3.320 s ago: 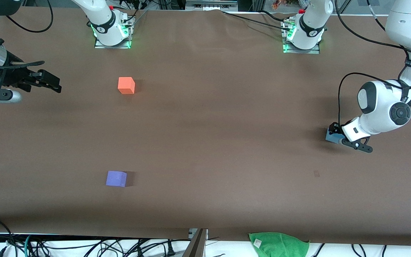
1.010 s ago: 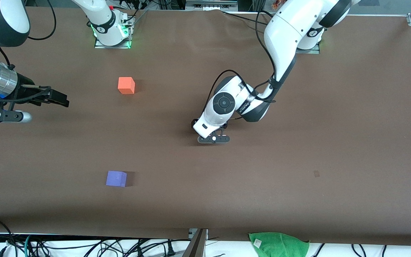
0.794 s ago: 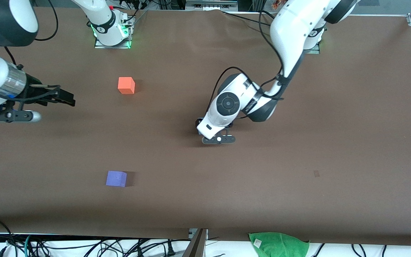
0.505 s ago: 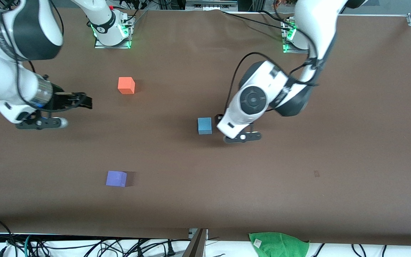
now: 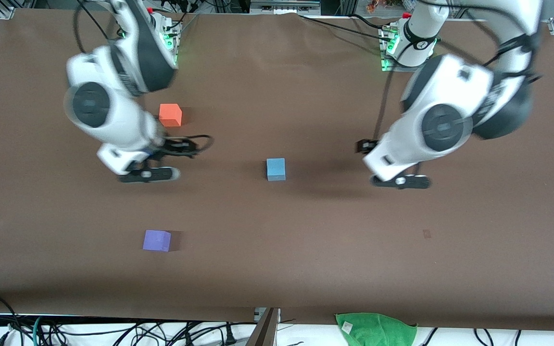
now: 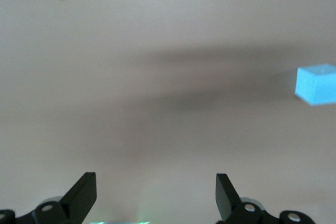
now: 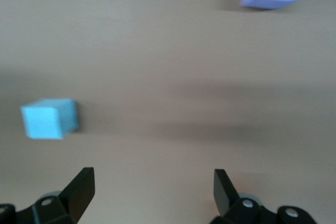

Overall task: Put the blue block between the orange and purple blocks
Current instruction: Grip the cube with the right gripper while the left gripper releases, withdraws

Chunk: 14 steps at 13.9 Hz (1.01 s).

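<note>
The brown matte tabletop [image 5: 277,269] is evenly lit from above, without glare. Soft shadows are cast beside the small cubes and under both arms. Both white arms are smeared by motion blur, and streaked smearing is shown across both washed-out wrist views.

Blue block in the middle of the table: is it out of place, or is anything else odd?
Nothing is damaged or spilled. The blue block sits flat, alone, well toward the left arm's end from the orange block and purple block, not between them.

No readable text anywhere — no labels, brands or numbers.
</note>
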{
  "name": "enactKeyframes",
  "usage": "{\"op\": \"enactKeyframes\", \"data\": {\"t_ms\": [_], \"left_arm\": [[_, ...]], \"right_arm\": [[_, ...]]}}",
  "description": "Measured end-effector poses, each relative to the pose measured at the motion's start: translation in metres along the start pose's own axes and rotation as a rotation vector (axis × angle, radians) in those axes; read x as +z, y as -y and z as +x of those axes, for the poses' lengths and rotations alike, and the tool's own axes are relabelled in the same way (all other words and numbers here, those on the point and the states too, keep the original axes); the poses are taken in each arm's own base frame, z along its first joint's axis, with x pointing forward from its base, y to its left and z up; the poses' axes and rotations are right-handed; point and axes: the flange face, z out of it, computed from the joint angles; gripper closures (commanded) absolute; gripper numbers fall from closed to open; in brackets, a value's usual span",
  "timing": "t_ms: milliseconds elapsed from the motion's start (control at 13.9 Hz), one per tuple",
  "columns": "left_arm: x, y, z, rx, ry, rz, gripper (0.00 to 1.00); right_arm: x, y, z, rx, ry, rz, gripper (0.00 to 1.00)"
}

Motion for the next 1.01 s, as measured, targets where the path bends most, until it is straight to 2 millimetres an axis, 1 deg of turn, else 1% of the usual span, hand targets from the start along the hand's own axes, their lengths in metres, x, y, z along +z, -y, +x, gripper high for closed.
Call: {"op": "enactKeyframes", "data": {"t_ms": [72,144,216,289,361,433,505,577,722,794,866,938,1010], "left_arm": [[-0.019,0.025,-0.013,0.033,0.001,-0.003,0.0],[-0.034,0.047,-0.025,0.063,0.003,-0.006,0.0],[-0.045,0.061,-0.035,0.084,0.003,-0.007,0.0],[-0.052,0.068,-0.044,0.096,0.009,-0.007,0.0],[-0.055,0.071,-0.049,0.101,0.019,-0.005,0.0],[-0.055,0.072,-0.051,0.102,0.026,-0.004,0.0],[-0.054,0.073,-0.051,0.102,0.028,-0.005,0.0],[-0.053,0.074,-0.051,0.101,0.031,-0.004,0.0],[-0.055,0.081,-0.05,0.087,0.012,-0.008,0.0],[-0.06,0.09,-0.047,0.067,-0.049,-0.012,0.0],[-0.067,0.1,-0.046,0.045,-0.147,-0.017,0.0],[-0.072,0.109,-0.05,0.025,-0.242,-0.018,0.0],[-0.072,0.119,-0.059,0.003,-0.302,-0.017,0.0]], "right_arm": [[0.021,0.03,-0.005,0.038,-0.015,0.022,0.0],[0.043,0.057,-0.01,0.075,-0.031,0.034,0.0],[0.067,0.082,-0.016,0.102,-0.048,0.044,0.0],[0.092,0.105,-0.022,0.121,-0.066,0.057,0.0],[0.114,0.125,-0.029,0.14,-0.084,0.07,0.0],[0.135,0.139,-0.035,0.152,-0.094,0.079,0.0],[0.151,0.149,-0.039,0.158,-0.1,0.083,0.0],[0.162,0.154,-0.042,0.162,-0.104,0.086,0.0],[0.176,0.157,-0.041,0.162,-0.119,0.094,0.0],[0.18,0.159,-0.041,0.157,-0.13,0.098,0.0],[0.184,0.161,-0.042,0.148,-0.141,0.098,0.0],[0.188,0.163,-0.042,0.138,-0.151,0.095,0.0],[0.193,0.164,-0.042,0.133,-0.155,0.091,0.0]]}}
